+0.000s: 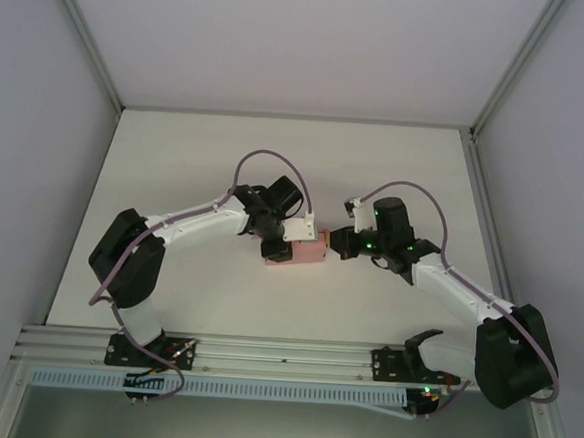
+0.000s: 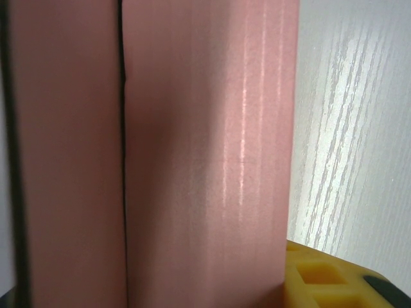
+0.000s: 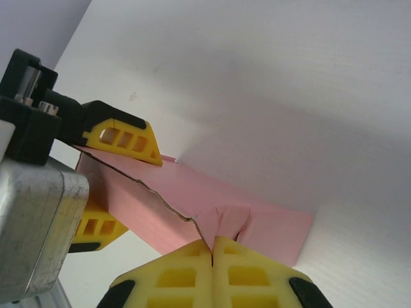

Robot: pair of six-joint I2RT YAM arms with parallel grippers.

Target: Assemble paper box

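Paper box [image 3: 192,202]: we see it pink and folded, clamped crosswise between the left gripper's fingers and right at the right gripper's tips.
Left gripper [image 3: 110,185]: part-way closed, holding the box with one yellow finger on each side.
Right gripper [image 3: 212,247]: jaws pressed together, tips touching the box's folded end.
Table [image 1: 175,171]: white, beneath both grippers.

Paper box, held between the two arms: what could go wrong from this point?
1. The right gripper, fingers closed, presses on the end flap of the paper box, which looks creased there; more push may crumple it rather than tuck it.
2. The left gripper clamps thin card; the box could slip or twist under that push.
3. The seam shows a dark gap and may spread.
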